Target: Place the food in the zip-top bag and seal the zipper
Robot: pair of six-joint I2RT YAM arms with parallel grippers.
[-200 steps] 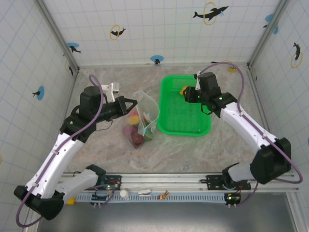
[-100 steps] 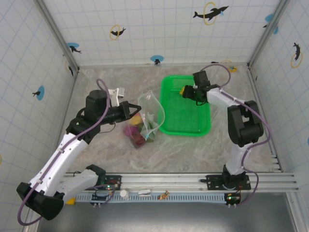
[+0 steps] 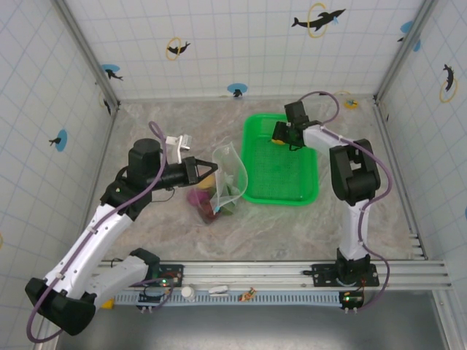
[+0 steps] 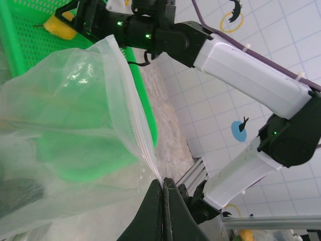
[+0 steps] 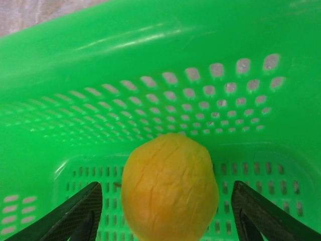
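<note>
On the table (image 3: 292,233), left of centre, left gripper (image 4: 163,183) pinched tight on the zipper (image 4: 131,120) of the zip-top bag (image 3: 228,169), several pieces of food (image 3: 203,198) inside. Farther back, right gripper (image 5: 168,213) spread wide, fingers flanking a yellow fruit (image 5: 169,186) in the green basket (image 3: 281,197), far end.

R wrist view: yellow fruit (image 5: 169,188) cut off at 6 o'clock edge; finger (image 5: 75,213) bases of right gripper (image 5: 165,185) likewise.

L wrist view: zip-top bag (image 4: 65,130) runs off 9 o'clock edge. Dark blurred item at 8 o'clock, ID not poss. Zipper (image 4: 133,125) end hidden in clamped left gripper (image 4: 163,183).

Top view: food (image 3: 206,198) in bag overlaps, count unclear.
</note>
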